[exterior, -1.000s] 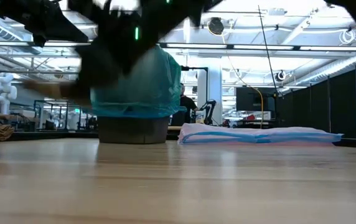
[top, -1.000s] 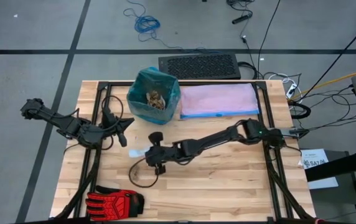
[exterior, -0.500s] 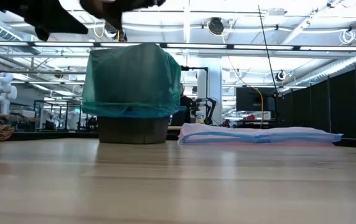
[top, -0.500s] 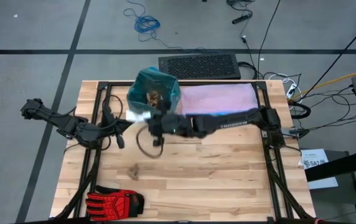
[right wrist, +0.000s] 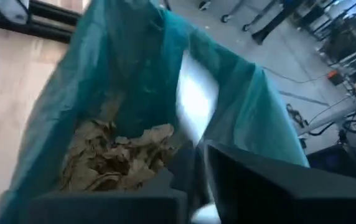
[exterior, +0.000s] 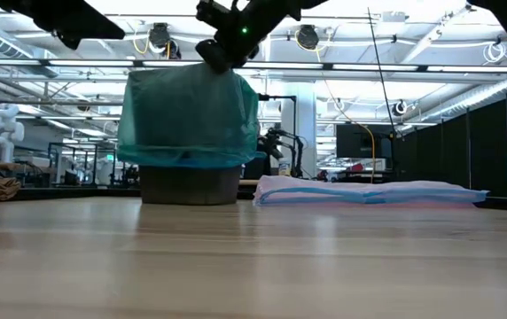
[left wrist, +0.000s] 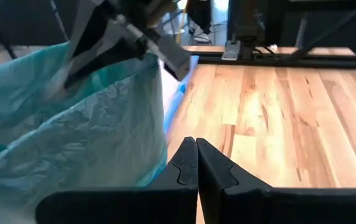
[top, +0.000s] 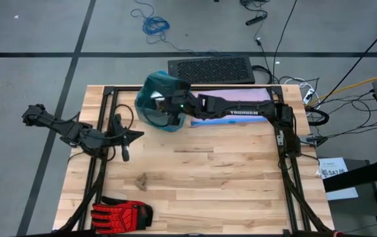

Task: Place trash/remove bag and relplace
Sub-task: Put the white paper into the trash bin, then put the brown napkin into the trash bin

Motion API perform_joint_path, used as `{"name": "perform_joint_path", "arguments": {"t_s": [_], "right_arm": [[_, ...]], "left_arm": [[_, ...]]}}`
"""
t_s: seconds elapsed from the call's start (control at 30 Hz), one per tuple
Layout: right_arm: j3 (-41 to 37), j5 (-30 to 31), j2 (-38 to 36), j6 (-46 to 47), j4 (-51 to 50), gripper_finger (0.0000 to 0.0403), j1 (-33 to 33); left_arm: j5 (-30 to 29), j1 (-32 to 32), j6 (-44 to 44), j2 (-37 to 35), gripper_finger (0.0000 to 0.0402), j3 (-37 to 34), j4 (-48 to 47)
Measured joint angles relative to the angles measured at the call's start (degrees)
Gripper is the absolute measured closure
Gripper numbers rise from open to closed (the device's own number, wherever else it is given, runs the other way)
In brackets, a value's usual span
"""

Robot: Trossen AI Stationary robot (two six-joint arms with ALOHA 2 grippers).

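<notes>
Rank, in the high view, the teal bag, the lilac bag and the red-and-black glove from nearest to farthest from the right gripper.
Right gripper is over the bin's opening.
1. Teal bag: directly beneath it, at the table's far edge.
2. Lilac bag: flat beside the bin, under the right arm.
3. Red-and-black glove: at the near-left corner of the table, clearly farthest.

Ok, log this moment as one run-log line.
right claw: over bin, white wad in jaws | bag: on bin, brown shreds inside | left claw: shut, beside bin
</notes>
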Motion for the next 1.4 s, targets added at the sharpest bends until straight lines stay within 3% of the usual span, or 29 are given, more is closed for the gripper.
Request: {"name": "perform_joint_path", "arguments": {"t_s": [0.2, 0.5, 0.77, 1.03, 1.4], "right_arm": [[0.0, -1.65, -0.04, 1.47, -0.4, 0.0283, -0.34], [0.0, -1.69, -4.76, 0.96, -7.43, 0.0206, 2.5], [0.02, -1.71, -14.01, 2.95, -18.23, 0.0195, 7.78], [0.02, -1.69, -17.86, 8.95, -25.79, 0.0195, 8.84], [-0.02, -9.23, -16.59, 13.3, -32.96, 0.0195, 9.67]], "left_arm": [[4.83, 0.0, 0.96, 0.09, 0.036, 0.02, -0.48], [14.34, 0.0, -9.11, 2.92, 0.0296, 0.02, -9.3], [27.26, 0.0, -17.34, 11.45, 0.0278, 0.02, -12.5], [41.4, -1.91, -23.0, 20.92, 0.0278, 0.02, -11.21], [44.73, -9.04, -27.03, 35.15, 0.0278, 0.02, -7.51]]}}
